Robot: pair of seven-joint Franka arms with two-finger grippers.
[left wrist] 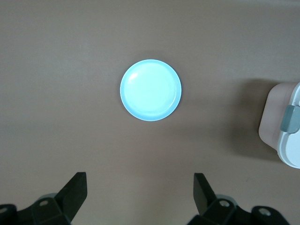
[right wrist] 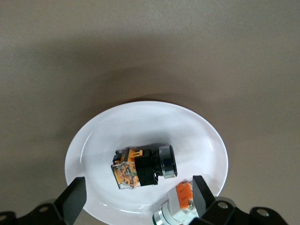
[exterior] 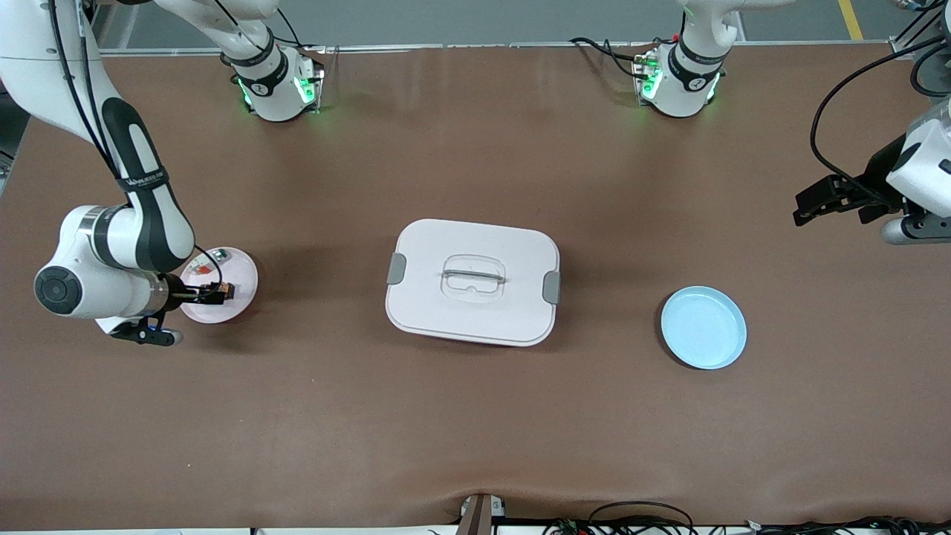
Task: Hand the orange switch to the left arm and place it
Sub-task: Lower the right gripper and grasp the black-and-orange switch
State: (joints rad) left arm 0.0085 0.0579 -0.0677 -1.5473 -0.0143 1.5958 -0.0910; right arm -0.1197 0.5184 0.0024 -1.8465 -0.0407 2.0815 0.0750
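Observation:
The orange switch [right wrist: 143,166], black with an orange band and a metallic end, lies on its side on a white plate [right wrist: 103,136] at the right arm's end of the table. My right gripper [right wrist: 139,194] hangs just above that plate, open, its fingertips either side of the switch and not touching it. From the front the switch [exterior: 224,290] shows just past the right gripper [exterior: 210,293]. The white latched box [exterior: 472,282] sits mid-table. My left gripper [exterior: 801,208] waits open and empty in the air over the left arm's end.
A second small white-and-orange part with a silver end [right wrist: 180,208] lies on the same plate beside one right finger. An empty light blue plate [exterior: 703,328] [left wrist: 150,90] sits between the box and the left arm's end. A box corner [left wrist: 283,126] shows in the left wrist view.

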